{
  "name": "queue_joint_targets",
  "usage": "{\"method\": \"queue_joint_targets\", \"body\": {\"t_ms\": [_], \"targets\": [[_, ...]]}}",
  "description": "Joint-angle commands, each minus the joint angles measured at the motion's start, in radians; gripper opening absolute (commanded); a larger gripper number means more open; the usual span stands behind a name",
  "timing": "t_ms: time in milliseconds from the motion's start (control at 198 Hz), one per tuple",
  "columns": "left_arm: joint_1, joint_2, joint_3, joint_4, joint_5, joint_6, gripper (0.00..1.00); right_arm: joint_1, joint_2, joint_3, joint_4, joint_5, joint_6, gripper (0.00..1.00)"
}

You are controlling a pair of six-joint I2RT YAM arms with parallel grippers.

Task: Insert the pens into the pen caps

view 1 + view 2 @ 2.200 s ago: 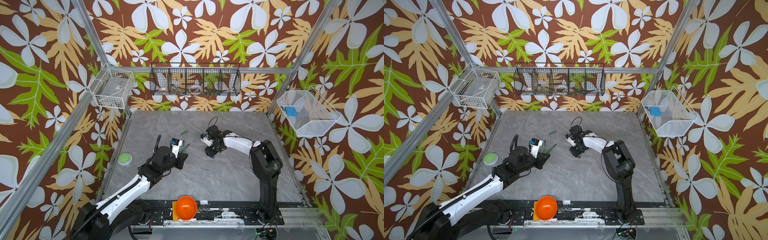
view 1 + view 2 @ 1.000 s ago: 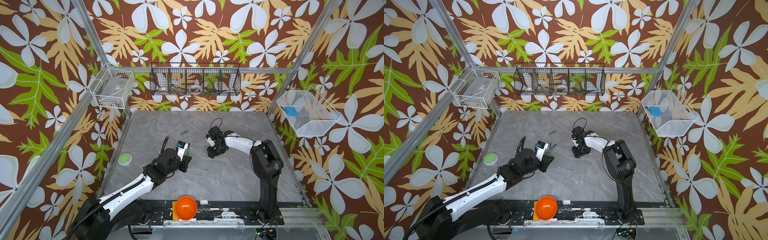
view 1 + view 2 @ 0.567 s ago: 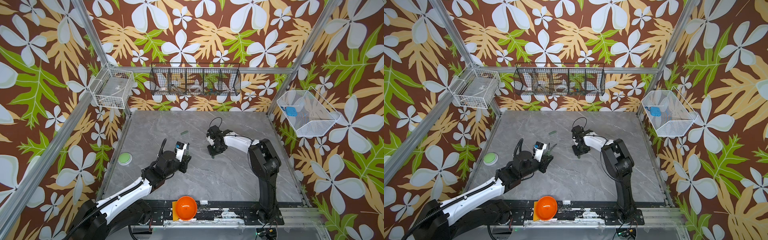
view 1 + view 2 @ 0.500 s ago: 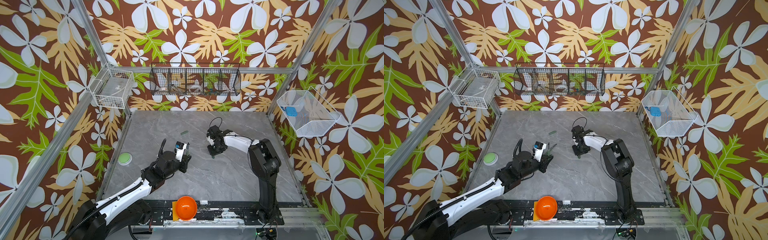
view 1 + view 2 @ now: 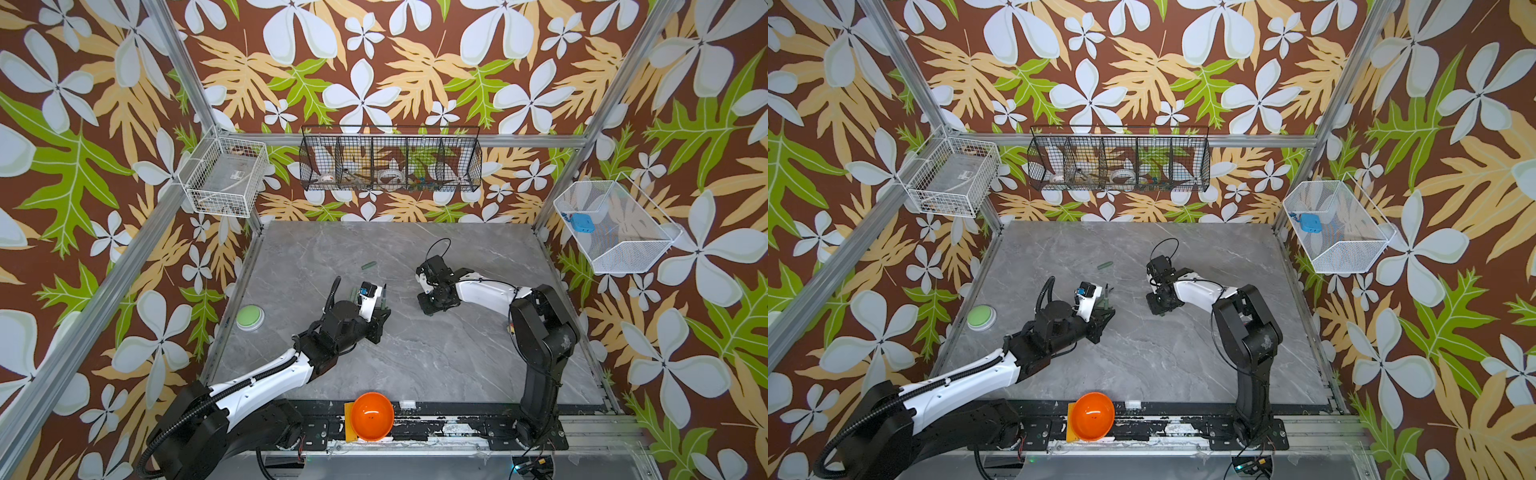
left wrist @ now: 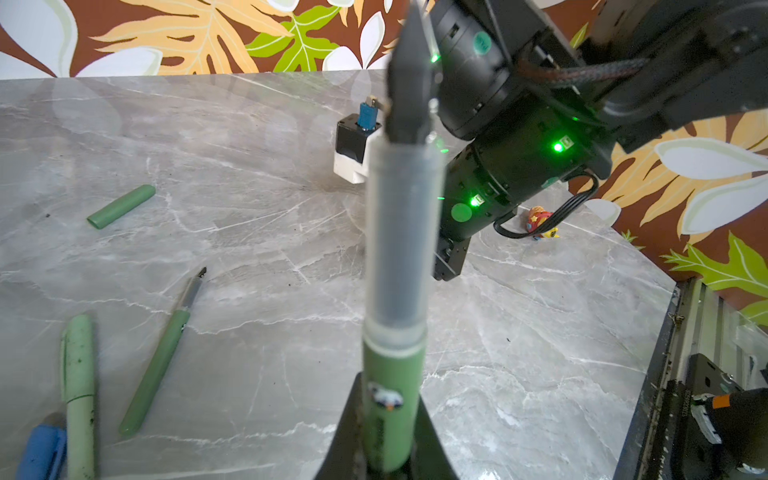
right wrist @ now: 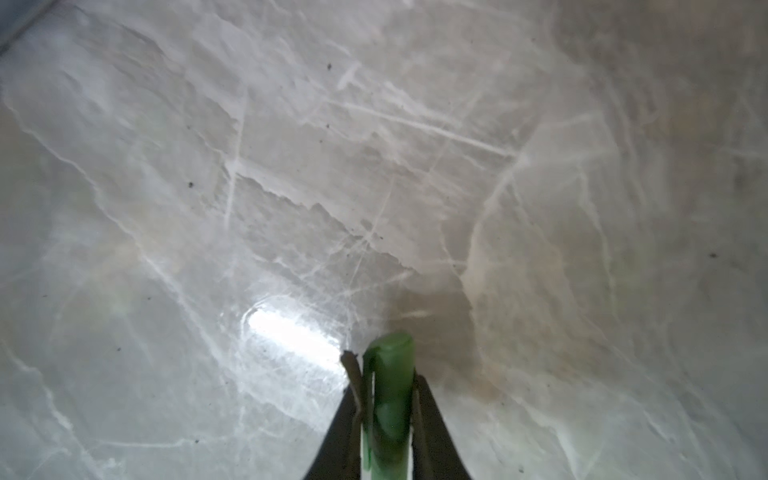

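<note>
No legible text; perhaps tiny lettering on the pen (image 6: 397, 266) sticker (image 6: 385, 399), unreadable.

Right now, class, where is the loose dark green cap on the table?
In both top views the dark green cap lies alone on the table, left of centre, beyond the left gripper.

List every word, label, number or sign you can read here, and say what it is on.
No text can be read.
Round green sticker on the right arm: letters too blurred to read.
Small mark on the green pen in the left hand: too small to read.
</note>
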Motion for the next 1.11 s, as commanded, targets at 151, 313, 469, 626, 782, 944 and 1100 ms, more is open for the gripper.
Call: {"method": "queue_joint_targets", "body": {"t_ms": [151,313,469,626,782,944,1100], "targets": [[-0.023,0.053,0.044,0.068,0.016,-0.012,0.00,-0.026,-0.190,-0.119,0.188,-0.108,0.010,0.18],[-0.028,0.094,0.095,0.071,0.090,-0.016,0.00,-0.061,-0.331,-0.200,0.337,-0.276,0.050,0.18],[-0.028,0.124,0.139,0.067,0.176,-0.041,0.00,-0.103,-0.458,-0.299,0.545,-0.469,0.148,0.19],[-0.028,0.117,0.142,0.074,0.187,-0.038,0.00,-0.109,-0.538,-0.360,0.751,-0.597,0.256,0.20],[-0.028,0.121,0.160,0.076,0.265,-0.025,0.00,-0.109,-0.567,-0.386,0.930,-0.627,0.356,0.20],[-0.028,0.156,0.213,0.039,0.377,-0.038,0.00,-0.109,-0.583,-0.401,1.063,-0.636,0.433,0.20],[-0.028,0.176,0.225,0.032,0.412,-0.053,0.00,-0.109,-0.594,-0.405,1.112,-0.645,0.467,0.20]]}}
